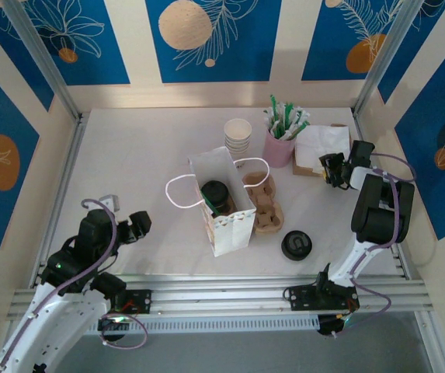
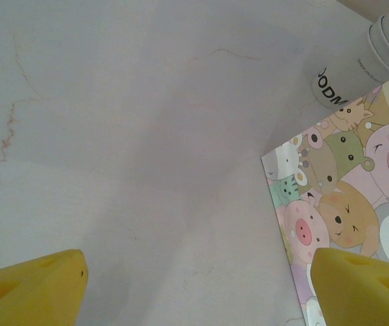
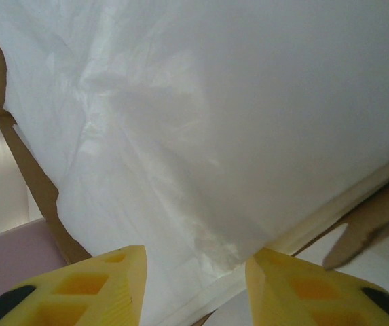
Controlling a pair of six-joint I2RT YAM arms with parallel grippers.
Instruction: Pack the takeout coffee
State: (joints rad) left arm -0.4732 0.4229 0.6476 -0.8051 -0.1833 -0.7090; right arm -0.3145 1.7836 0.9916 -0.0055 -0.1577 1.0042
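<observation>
1. Spotted takeout coffee [image 1: 216,191] inside paper bag [image 1: 231,227], black lid on. Judging core pack step done.
2. Noting cardboard carrier [image 1: 267,206] just right of bag, against its wall. Slots look empty, so apparently not used.
3. Found right gripper [image 1: 333,169] well right of bag and a little behind it, at napkin stack [image 1: 321,144]. Fingers part-way apart, napkin edge between them, no firm pinch visible on wrist view [image 3: 195,258]. Probably fetching a napkin as the extra.
4. Found left gripper [image 1: 139,224] left of bag, fingers spread wide, holding nothing, over bare table.
5. Probably left to do: get napkin into bag. Can't identify green item beside coffee in bag, too small.
</observation>
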